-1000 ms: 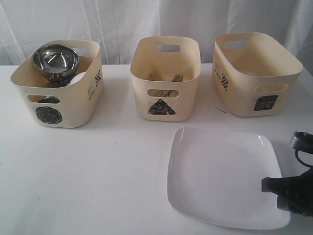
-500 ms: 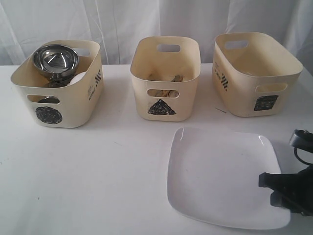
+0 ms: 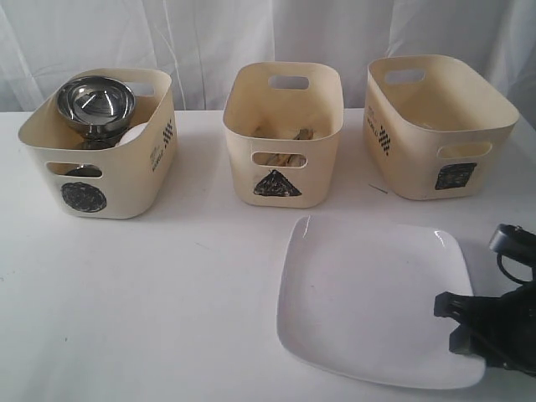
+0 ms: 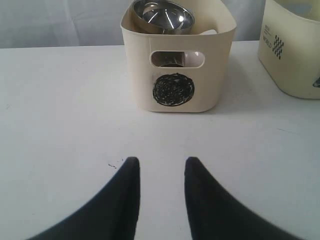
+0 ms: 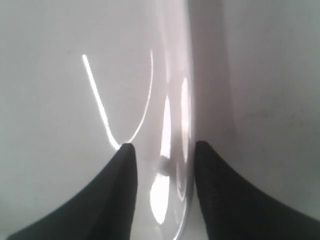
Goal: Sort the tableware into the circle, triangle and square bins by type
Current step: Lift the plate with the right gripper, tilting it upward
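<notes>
A large white square plate (image 3: 368,301) lies on the table in front of the square bin (image 3: 435,134). My right gripper (image 3: 452,325) is at the plate's right edge. In the right wrist view, the right gripper (image 5: 162,147) is open, and the plate's rim (image 5: 175,100) runs between the two fingers. My left gripper (image 4: 161,162) hangs open over bare table, facing the circle bin (image 4: 175,65). The circle bin (image 3: 117,180) holds a steel bowl (image 3: 95,100) and a white bowl (image 3: 134,134). Wooden pieces (image 3: 285,134) lie in the triangle bin (image 3: 283,180).
The three cream bins stand in a row at the back of the white table (image 3: 167,310), before a white curtain (image 3: 251,33). A black cable (image 3: 507,247) loops at the right edge beside the right arm. A small dark mark (image 3: 379,189) lies near the square bin.
The right gripper has moved left against the plate's edge. The plate has slid a little to the left and turned slightly. The left side of the table is unchanged.
</notes>
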Tool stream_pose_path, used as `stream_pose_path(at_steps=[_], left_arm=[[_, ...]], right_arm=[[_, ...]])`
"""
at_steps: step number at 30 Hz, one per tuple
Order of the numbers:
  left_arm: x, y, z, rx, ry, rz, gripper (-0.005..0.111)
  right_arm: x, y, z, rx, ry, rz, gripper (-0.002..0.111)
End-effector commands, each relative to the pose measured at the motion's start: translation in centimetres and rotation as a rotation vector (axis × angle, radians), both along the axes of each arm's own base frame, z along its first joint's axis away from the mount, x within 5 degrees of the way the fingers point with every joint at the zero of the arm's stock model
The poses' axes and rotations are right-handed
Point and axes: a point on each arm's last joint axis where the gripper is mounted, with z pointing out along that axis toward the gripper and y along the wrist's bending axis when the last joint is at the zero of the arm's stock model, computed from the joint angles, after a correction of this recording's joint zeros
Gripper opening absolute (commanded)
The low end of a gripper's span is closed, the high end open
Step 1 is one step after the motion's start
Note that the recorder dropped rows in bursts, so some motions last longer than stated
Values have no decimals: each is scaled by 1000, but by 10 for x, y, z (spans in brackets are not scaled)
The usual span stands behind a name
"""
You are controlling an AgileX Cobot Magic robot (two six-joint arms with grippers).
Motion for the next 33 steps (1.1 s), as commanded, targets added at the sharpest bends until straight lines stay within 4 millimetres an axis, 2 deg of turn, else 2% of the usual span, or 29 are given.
stream_pose_path(at_steps=[1, 12, 13, 15, 16, 17, 20, 24, 29, 33], left_arm=[[0, 0, -2, -6, 4, -4, 36], [0, 0, -2, -6, 4, -4, 36], [0, 0, -2, -6, 4, -4, 36], [0, 0, -2, -6, 4, -4, 36], [0, 0, -2, -6, 4, -4, 36], [0, 0, -2, -6, 4, -4, 36], [0, 0, -2, -6, 4, -4, 36], [0, 0, -2, -6, 4, -4, 36], [0, 0, -2, -6, 4, -4, 36], [0, 0, -2, -6, 4, -4, 36]], right_arm=[[2, 3, 1, 28, -23, 18, 36], [4, 8, -8, 70, 3, 63, 35], [4, 8, -8, 72, 3, 69, 33], [4, 8, -8, 73, 4, 70, 18], [4, 8, -8, 73, 4, 70, 5], [4, 8, -8, 72, 4, 72, 0], [4, 9, -7, 69, -3, 101, 0], [2, 10, 11, 64, -82, 110, 0], [9, 9, 52, 5, -287, 164, 0], [14, 8, 75, -22, -383, 171, 0]])
